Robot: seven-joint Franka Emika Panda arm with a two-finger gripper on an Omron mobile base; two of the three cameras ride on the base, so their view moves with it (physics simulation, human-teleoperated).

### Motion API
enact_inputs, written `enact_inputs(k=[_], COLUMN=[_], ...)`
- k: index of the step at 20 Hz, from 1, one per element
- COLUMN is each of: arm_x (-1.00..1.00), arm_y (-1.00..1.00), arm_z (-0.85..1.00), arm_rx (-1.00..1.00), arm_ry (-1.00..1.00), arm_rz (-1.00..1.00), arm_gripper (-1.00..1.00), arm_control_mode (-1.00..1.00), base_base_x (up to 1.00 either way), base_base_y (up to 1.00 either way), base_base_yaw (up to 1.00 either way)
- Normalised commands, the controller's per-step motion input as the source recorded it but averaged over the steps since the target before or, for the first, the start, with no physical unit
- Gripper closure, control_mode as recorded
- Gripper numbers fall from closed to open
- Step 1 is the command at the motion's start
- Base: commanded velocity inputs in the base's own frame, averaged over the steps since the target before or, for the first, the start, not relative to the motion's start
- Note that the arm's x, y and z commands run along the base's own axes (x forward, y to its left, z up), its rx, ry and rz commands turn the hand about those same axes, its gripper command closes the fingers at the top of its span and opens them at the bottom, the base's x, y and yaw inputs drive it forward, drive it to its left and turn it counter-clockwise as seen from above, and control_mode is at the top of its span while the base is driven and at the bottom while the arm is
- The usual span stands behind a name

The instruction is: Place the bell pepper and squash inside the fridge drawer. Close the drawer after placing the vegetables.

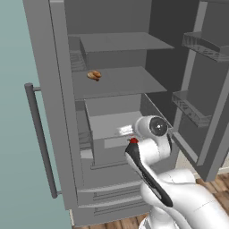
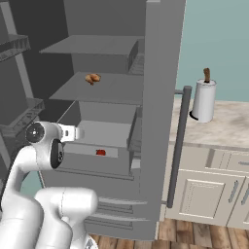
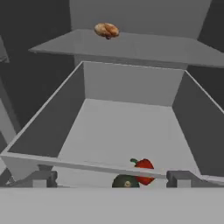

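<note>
The fridge drawer (image 3: 52,127) stands pulled out, a wide grey bin below the middle shelf, also seen as the drawer (image 1: 112,118) and the drawer (image 2: 104,133) from the base. The red bell pepper (image 3: 145,169) lies on its floor near the front wall, with the dark green squash (image 3: 126,181) touching it on the left. From the base the bell pepper (image 1: 133,141) and bell pepper (image 2: 100,152) show as a red spot. My gripper (image 3: 111,179) hangs open just above the drawer's front edge, holding nothing, its fingertips (image 3: 41,178) spread wide.
An orange-brown lumpy food item (image 3: 106,30) sits on the shelf above the drawer. The open fridge doors flank the arm, one with a long bar handle (image 1: 41,138), the other carrying door shelves (image 1: 192,112). A paper towel holder (image 2: 203,99) stands on the counter to the right.
</note>
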Motion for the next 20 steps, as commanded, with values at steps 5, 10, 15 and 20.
enact_inputs(k=[5,10,15,20], arm_x=[-0.98,-0.64,-0.43,-0.35], arm_y=[-0.03,0.00,0.00,-0.12], arm_z=[0.00,-0.12,-0.30,-0.50], arm_rx=[0.07,0.01,0.00,0.00], arm_ry=[-0.03,0.05,0.14,0.14], arm_rz=[-0.01,0.00,0.00,-0.02], arm_gripper=[-1.00,-1.00,-1.00,-1.00], arm_control_mode=[-1.00,-1.00,-1.00,-1.00], base_base_x=[0.00,0.00,0.00,0.00], base_base_y=[0.00,0.00,0.00,0.00], base_base_yaw=[0.00,0.00,0.00,0.00])
